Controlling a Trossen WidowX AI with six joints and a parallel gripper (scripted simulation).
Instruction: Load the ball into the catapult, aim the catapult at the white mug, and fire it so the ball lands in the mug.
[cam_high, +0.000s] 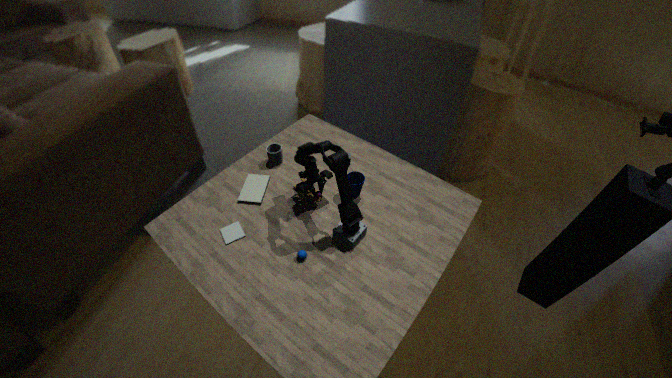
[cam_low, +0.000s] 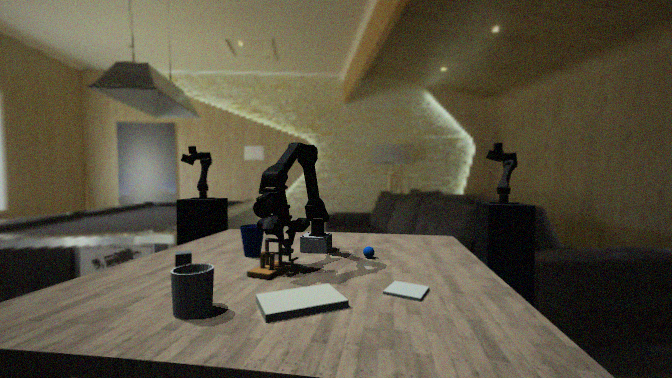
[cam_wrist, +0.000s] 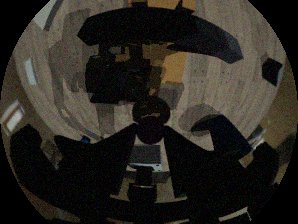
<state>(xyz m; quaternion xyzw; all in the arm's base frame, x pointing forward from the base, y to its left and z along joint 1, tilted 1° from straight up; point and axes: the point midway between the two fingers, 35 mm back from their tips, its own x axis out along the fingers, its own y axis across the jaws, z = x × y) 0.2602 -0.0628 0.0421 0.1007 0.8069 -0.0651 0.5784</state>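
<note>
from my far-off seat, the white mug is closest in the exterior view, upright on the wooden surface (it looks plain grey to me in this dim light). just beside it is the thick pale slab, lying flat, with the small pale slab off to the right. a small dark block stands behind the mug.

farther in, i have the catapult, its orange base flat on the surface. my jaws point down over it, pinching a dark purplish ball. the wrist view puts that ball right next to the catapult's round cup; i can't tell whether they touch.

beyond that, the blue cup stands near the arm's grey base, and a blue ball sits on the surface on the base's other side. past the surface, two more arms stand on black pedestals, the dark sofa behind in the gloom.
</note>
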